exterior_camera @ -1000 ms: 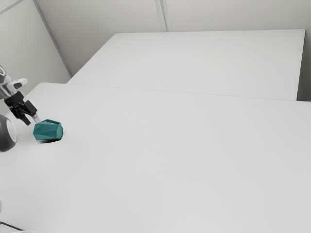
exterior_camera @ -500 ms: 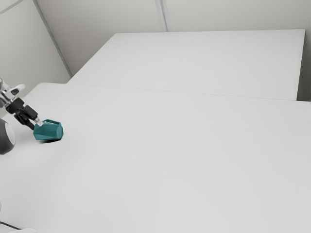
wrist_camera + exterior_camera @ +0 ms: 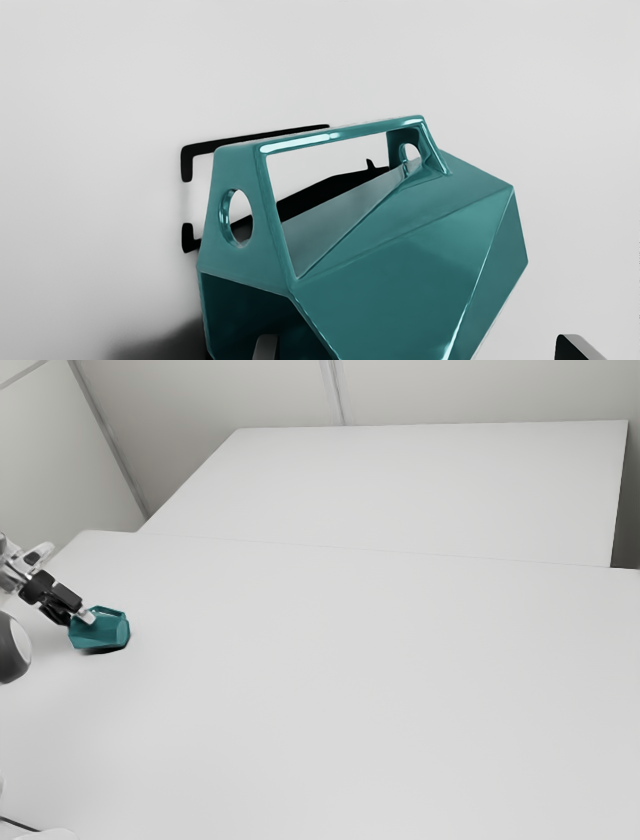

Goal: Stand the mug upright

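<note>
The teal faceted mug (image 3: 110, 634) lies on its side at the exterior view's left, its handle uppermost. My gripper (image 3: 82, 619) reaches it from the upper left, with a light fingertip overlapping the mug's near upper part. In the wrist view the mug (image 3: 400, 260) has its dark mouth at the lower left and its handle above the body. The open gripper (image 3: 420, 347) has widely spaced fingers: one tip overlaps the mouth, the other stands off the mug's opposite side. Whether the first tip is inside the mouth, I cannot tell.
The mug rests on a broad white table (image 3: 350, 690). Another white surface (image 3: 410, 490) adjoins behind it, below pale walls. A rounded grey and white arm part (image 3: 12, 647) is at the exterior view's left edge, and a dark cable (image 3: 20, 825) lies at the lower left corner.
My gripper has come down and toward the exterior view's right, its fingertip moving from above the mug's edge to overlap its body. The mug has not visibly moved.
</note>
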`<state>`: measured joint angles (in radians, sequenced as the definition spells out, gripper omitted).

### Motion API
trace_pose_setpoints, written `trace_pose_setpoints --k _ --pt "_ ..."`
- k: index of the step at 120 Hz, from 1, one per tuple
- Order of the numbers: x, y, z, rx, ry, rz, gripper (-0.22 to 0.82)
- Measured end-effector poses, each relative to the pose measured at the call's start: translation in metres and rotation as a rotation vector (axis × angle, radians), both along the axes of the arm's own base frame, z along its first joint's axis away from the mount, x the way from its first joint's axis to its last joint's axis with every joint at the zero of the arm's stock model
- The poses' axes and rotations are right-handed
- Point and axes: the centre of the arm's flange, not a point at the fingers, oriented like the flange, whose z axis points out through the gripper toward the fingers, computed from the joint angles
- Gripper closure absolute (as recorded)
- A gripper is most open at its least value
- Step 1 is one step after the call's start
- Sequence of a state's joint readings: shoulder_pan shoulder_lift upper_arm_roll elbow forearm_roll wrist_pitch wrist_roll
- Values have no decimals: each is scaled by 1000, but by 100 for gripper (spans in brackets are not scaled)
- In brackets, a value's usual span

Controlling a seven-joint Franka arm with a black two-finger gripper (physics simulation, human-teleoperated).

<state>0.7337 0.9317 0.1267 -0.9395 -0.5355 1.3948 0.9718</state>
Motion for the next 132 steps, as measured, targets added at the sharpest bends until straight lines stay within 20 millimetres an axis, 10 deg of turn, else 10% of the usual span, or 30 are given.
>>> trace_pose_setpoints --k 66,132 --pt "5 -8 -8 -98 -58 3 3" --pt "5 -12 -6 -125 -62 -8 48"
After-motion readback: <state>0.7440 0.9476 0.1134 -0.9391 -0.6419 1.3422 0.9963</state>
